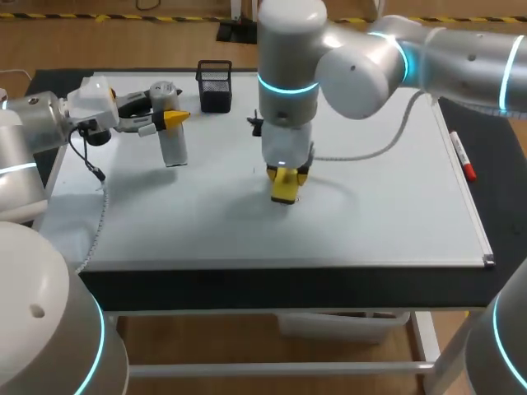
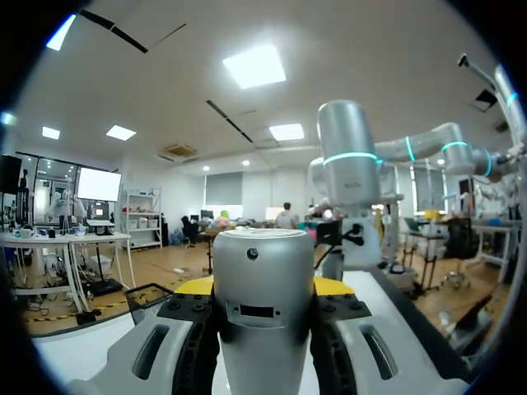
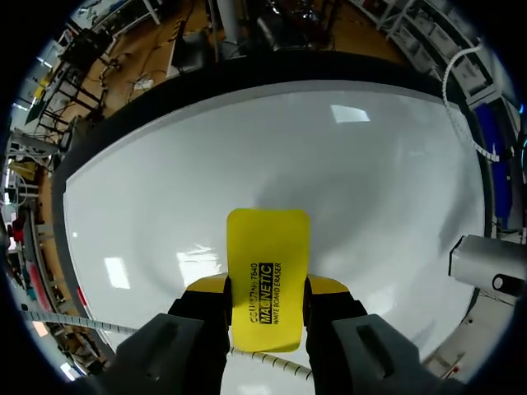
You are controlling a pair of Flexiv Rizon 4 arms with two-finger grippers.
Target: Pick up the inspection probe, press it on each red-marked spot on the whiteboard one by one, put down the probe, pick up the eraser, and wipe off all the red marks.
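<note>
Clamped in right tool (image 3: 268,290): yellow eraser (image 3: 268,255), at whiteboard (image 3: 379,181) middle. Gripped tight in left tool (image 2: 263,288): silver inspection probe (image 2: 263,263), near whiteboard's left side.

The left arm (image 1: 33,123) and the right arm (image 1: 362,70) are formed of smooth, rounded silver-grey links, and glowing cyan rings (image 1: 286,84) are set at the joints. A thin grey cable (image 1: 387,140) is looped from the right wrist; a black cable (image 1: 82,156) and a white coiled cable (image 1: 97,222) are hung from the left. The left gripper (image 2: 263,286) and the right gripper (image 3: 265,286) are fitted with black fingers, grey inlays and yellow tips.
</note>
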